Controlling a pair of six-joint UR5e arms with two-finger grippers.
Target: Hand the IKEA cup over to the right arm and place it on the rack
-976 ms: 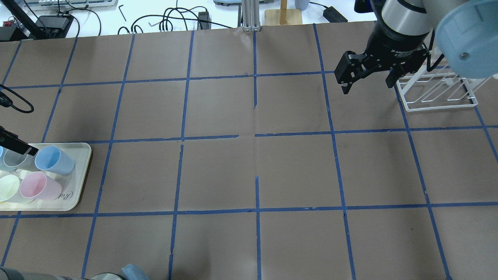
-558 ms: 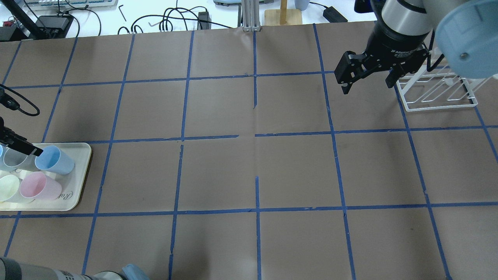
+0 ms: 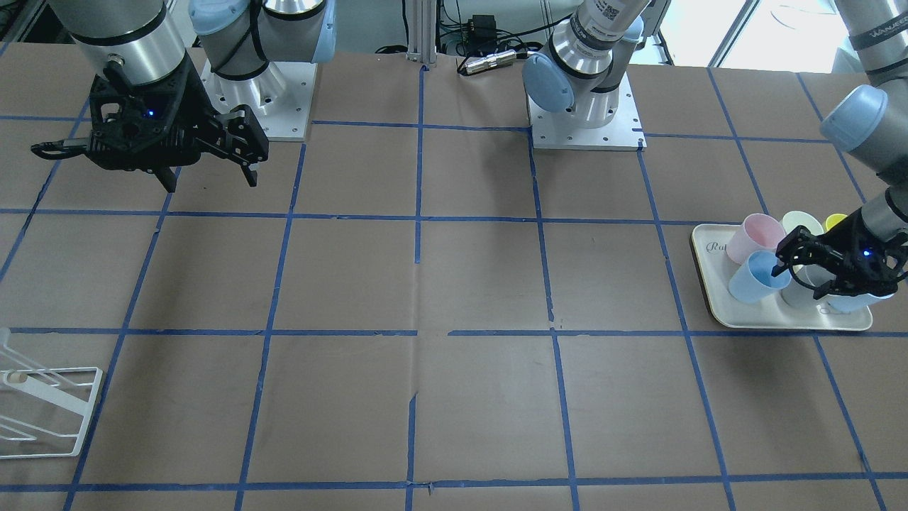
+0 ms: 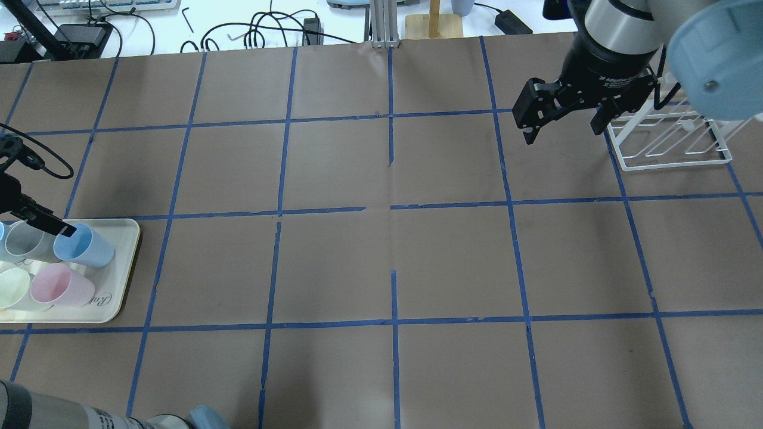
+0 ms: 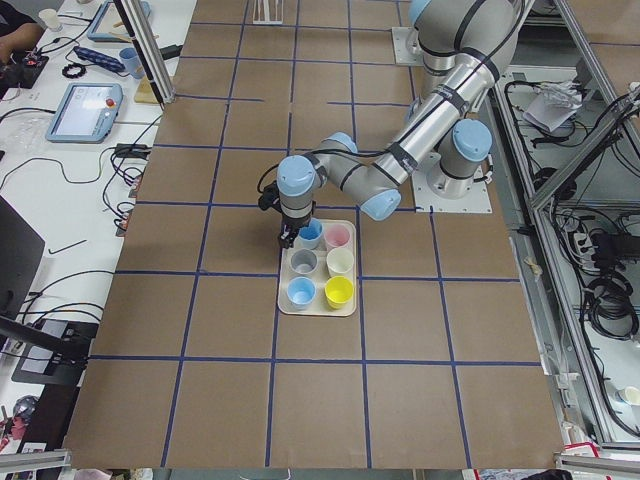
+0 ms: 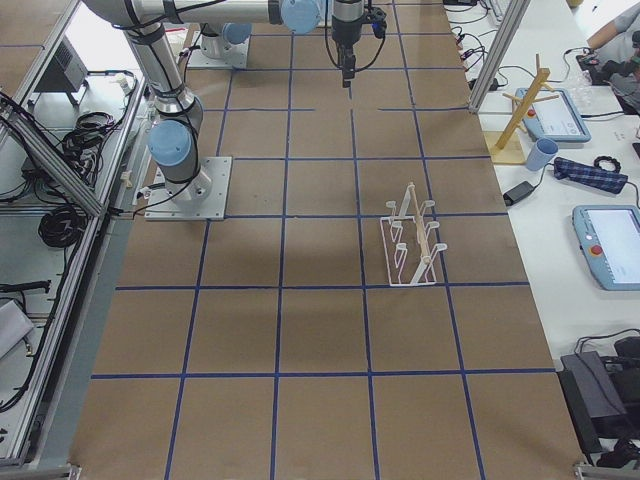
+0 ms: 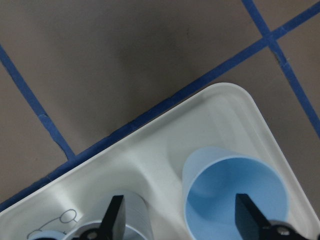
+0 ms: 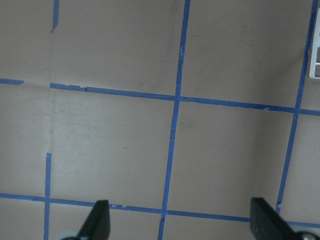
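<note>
The IKEA cup (image 4: 89,247) is a pale blue tumbler at the tray's corner, also seen in the front view (image 3: 755,280) and the left wrist view (image 7: 220,185). My left gripper (image 4: 59,229) (image 3: 798,280) (image 7: 181,220) is open. One finger hangs over the cup's mouth, the other over the grey cup (image 4: 24,241) beside it. My right gripper (image 4: 561,134) (image 3: 211,183) is open and empty, held above the table well away from the white wire rack (image 4: 673,143) (image 3: 42,411).
The cream tray (image 4: 116,298) (image 5: 285,305) at the table's left edge also holds a pink cup (image 4: 59,286), a pale green cup (image 4: 12,286), a yellow cup (image 3: 835,220) and a second blue cup (image 5: 300,292). Cables and a wooden stand lie beyond the far edge.
My left gripper has moved down towards the grey cup and the blue cup. The right arm has hardly moved.
</note>
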